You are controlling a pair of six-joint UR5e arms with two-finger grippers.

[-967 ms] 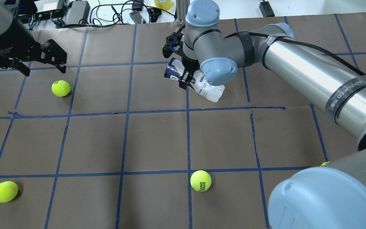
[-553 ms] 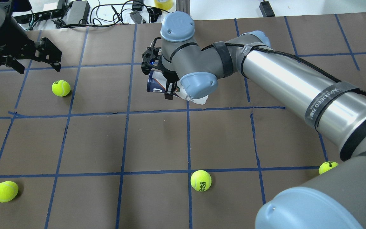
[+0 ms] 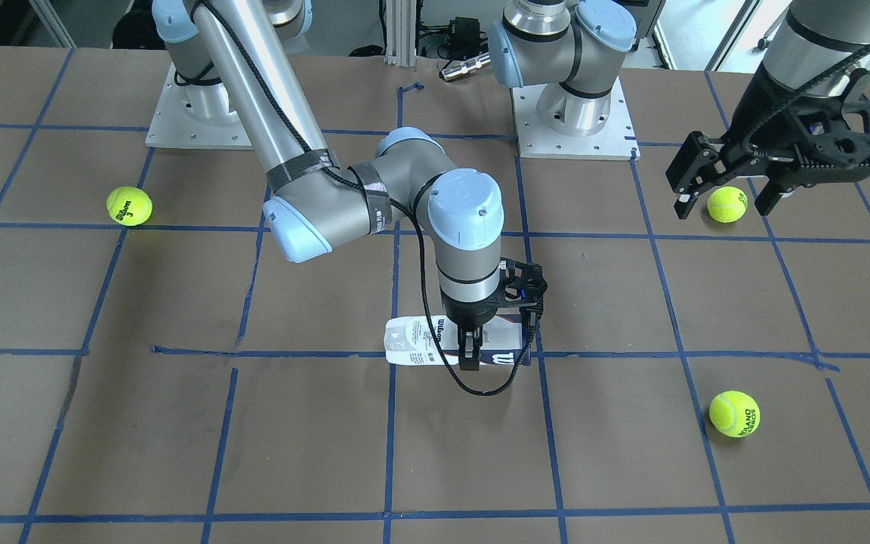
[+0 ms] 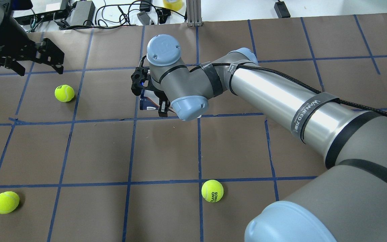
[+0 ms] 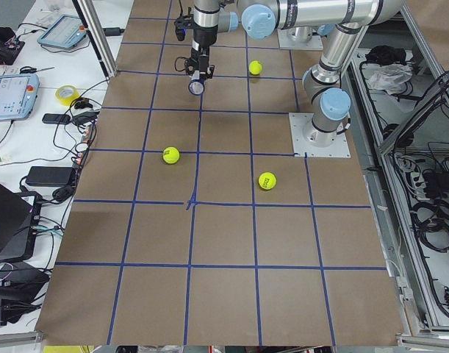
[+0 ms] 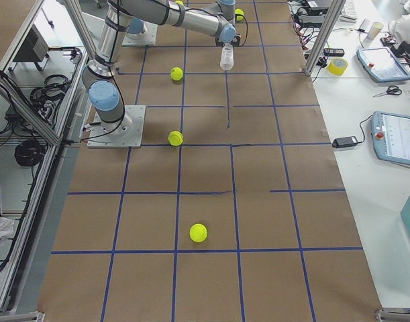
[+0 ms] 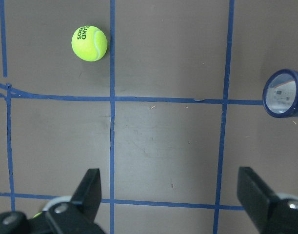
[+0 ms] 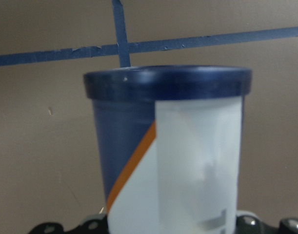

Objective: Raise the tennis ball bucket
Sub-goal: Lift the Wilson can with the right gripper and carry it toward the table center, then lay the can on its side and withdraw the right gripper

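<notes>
My right gripper is shut on the tennis ball bucket, a clear tube with a white label and a navy rim. It holds the bucket lying sideways above the table's middle. In the overhead view only the bucket's navy end shows beside the right gripper; the wrist hides the rest. The right wrist view is filled by the bucket. My left gripper is open and empty, hovering over a tennis ball. In the left wrist view the bucket's open end shows at the right.
Loose tennis balls lie on the brown paper: one front left, one front centre, one near the right arm's base. Cables and boxes line the far edge.
My right arm has carried the bucket leftward and slightly nearer in the overhead view. The bucket has turned more crosswise. My left gripper has stayed nearly still.
</notes>
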